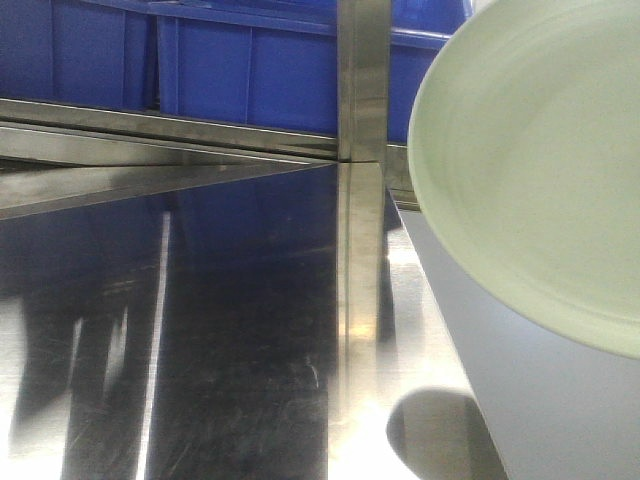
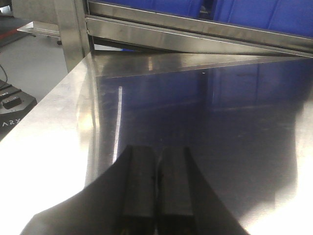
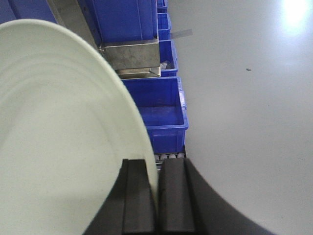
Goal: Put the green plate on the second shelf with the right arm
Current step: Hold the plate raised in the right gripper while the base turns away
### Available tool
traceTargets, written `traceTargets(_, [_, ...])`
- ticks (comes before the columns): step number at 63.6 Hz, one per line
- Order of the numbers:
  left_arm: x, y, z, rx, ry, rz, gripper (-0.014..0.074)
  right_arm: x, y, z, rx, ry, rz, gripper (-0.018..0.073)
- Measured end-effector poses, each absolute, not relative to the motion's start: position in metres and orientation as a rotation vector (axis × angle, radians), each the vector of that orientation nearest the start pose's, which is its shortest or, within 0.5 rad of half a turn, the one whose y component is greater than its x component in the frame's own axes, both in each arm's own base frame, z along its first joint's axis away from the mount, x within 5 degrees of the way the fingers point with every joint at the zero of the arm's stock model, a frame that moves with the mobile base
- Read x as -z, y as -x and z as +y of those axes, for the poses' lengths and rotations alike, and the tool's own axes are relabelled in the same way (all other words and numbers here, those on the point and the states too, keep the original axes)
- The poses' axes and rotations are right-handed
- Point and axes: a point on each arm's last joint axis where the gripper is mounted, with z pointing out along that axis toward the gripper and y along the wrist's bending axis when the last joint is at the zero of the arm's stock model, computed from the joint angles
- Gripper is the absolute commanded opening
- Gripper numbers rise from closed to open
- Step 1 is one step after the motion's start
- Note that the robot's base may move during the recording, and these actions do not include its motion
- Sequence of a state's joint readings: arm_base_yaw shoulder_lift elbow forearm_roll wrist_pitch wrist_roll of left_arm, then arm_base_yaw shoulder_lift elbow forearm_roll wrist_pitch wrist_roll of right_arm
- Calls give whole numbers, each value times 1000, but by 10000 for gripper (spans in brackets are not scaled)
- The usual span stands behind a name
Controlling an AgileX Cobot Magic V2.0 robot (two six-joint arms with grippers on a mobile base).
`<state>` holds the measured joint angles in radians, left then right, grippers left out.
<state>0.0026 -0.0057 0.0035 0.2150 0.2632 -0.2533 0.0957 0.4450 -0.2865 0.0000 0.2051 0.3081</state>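
My left tool (image 2: 157, 152) sits with its jaws pressed together over the shiny steel counter (image 2: 205, 127). Ahead of it runs a steel shelf rail (image 2: 186, 36) with blue bins (image 2: 264, 12) behind, and ahead-left stands a post (image 2: 71, 34).

A polished steel shelf surface (image 1: 200, 350) fills the lower left of the front view, mirroring dark blue, with a steel upright post (image 1: 362, 80) rising through the centre and blue plastic crates (image 1: 200, 60) across the top behind a steel rail. In the right wrist view, more blue bins (image 3: 161, 110) run in a row up the middle beside a smooth grey floor (image 3: 244, 98), which carries a bright glare (image 3: 296, 12) at the upper right.
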Motion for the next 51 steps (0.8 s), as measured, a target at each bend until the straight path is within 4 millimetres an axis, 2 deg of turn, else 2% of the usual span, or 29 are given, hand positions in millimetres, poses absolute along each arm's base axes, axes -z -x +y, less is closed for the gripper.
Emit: traceTargets(51, [-189,-55,5,-17,83,1737,125,-259,-101,10,-281,-195,1841,56])
